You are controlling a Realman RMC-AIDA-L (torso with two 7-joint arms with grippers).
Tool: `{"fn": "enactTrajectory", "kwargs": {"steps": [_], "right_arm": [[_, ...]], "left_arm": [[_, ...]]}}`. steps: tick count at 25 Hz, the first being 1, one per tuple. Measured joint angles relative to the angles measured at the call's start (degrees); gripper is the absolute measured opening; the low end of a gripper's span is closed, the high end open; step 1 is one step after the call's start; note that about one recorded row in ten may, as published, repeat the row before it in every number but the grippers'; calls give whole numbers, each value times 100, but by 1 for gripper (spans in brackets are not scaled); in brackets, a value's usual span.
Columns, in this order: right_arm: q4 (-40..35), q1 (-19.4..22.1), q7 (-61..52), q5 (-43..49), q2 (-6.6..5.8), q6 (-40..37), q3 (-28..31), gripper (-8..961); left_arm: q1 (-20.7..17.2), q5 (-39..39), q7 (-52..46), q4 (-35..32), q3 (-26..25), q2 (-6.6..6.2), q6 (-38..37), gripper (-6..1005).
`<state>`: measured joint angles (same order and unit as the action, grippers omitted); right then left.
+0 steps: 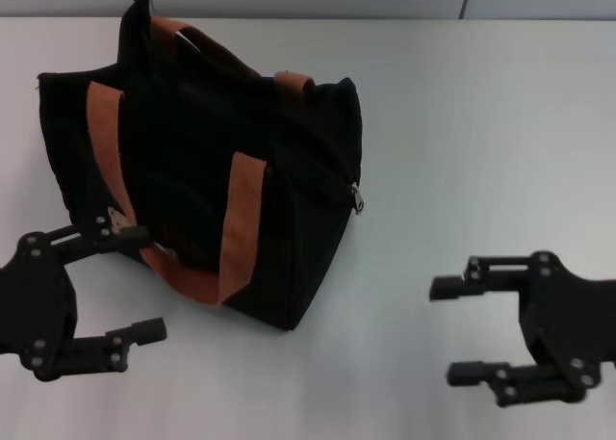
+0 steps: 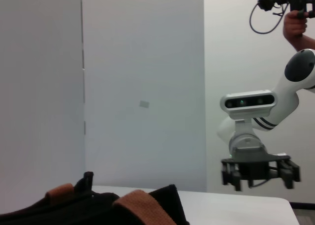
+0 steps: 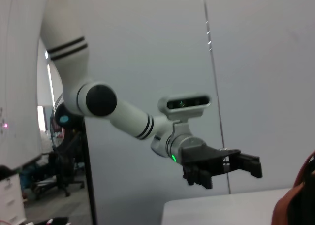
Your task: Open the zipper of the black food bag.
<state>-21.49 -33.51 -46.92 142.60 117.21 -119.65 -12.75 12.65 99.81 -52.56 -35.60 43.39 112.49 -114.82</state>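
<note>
The left claw hovers spread wide at the near left corner of the black food bag, its upper finger overlapping the bag's lower edge by a small pale patch, though whether it actually touches the fabric cannot be told from the head view; its lower finger lies over bare desk. The right claw hangs released and empty over the desk's near right, well apart from the bag, fingers parted and pointing toward it.

The bag sits on the left half of the pale, plain desk, tilted corner-on, with orange-brown webbing handles running over its top and down its near face. The zipper shows only as a small silver pull tab hanging at the bag's right end seam, facing the right claw across open desk.

From the left wrist view, the bag's black top and an orange handle fill the near edge, with the right claw suspended from its white arm above the desk's far end, before grey wall panels. The right wrist view shows the left claw level on its bent white arm, a sliver of bag at the frame edge, and office chairs beyond a partition.
</note>
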Motion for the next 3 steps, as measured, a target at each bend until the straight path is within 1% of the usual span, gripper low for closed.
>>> {"fn": "enactTrajectory", "kwargs": {"steps": [2, 3], "right_arm": [[-157, 9, -3, -72, 105, 3, 44, 686], [-174, 10, -5, -94, 120, 2, 52, 686]], "left_arm": [[49, 86, -4, 9, 2, 16, 5, 832], [66, 111, -13, 3, 13, 28, 8, 832]]}}
